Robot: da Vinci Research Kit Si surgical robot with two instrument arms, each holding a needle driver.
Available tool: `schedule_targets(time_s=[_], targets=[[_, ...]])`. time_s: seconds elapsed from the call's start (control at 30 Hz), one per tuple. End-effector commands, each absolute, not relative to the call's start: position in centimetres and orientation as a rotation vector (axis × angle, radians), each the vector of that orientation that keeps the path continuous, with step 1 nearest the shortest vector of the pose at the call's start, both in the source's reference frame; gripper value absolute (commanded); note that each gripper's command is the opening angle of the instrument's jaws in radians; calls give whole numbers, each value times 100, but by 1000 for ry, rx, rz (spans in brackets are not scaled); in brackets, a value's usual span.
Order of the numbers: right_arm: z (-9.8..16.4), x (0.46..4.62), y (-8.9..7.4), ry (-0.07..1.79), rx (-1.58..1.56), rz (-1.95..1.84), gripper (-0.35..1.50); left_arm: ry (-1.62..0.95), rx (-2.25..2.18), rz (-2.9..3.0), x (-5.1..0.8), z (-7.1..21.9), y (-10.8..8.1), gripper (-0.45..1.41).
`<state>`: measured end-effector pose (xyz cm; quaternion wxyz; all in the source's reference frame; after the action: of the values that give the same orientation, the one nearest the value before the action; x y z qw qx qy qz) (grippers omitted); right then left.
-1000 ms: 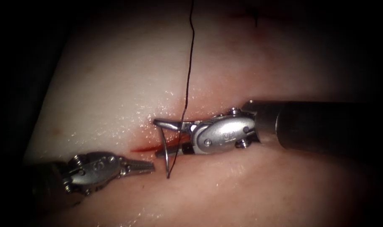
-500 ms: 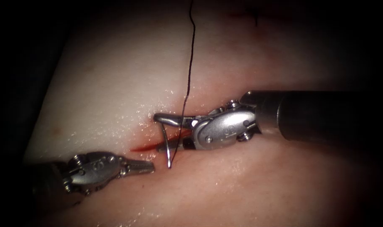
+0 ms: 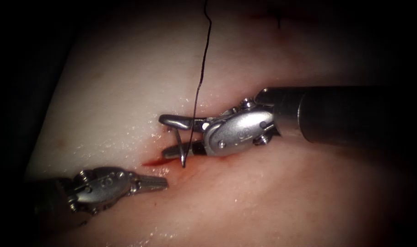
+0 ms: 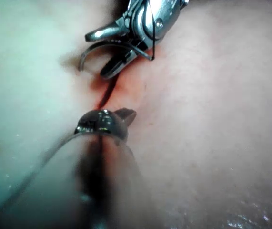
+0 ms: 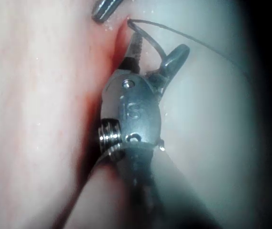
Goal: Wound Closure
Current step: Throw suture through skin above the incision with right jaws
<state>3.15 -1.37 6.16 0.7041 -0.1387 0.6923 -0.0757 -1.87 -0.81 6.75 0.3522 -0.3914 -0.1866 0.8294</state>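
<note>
Right tool [image 3: 171, 137] has risen, jaws apart around needle [image 3: 180, 148] over cut [image 3: 155, 161] | thread [image 3: 201, 68] trails up | left tool [image 3: 160, 183] closed, empty

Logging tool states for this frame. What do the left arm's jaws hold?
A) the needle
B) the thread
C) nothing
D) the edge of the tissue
C: the left tool lies with its jaws shut and empty on the tissue below the cut, apart from the needle at the right tool.
</note>
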Motion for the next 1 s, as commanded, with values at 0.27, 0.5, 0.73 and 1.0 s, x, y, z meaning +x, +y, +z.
schedule_targets(time_s=[0.27,0.5,0.73,1.0], targets=[[616,320,-129,1541,-280,-233,-35,-486,-1016,2146,-192,681,-81,-43],[638,320,-139,1467,-190,-259,-35,-491,-1012,2146,-193,677,-82,-43],[655,319,-138,1373,87,-4,-35,-487,-1001,2139,-204,675,-79,-43],[667,324,-159,1373,145,-23,-35,-486,-1007,2143,-202,680,-82,-43]])
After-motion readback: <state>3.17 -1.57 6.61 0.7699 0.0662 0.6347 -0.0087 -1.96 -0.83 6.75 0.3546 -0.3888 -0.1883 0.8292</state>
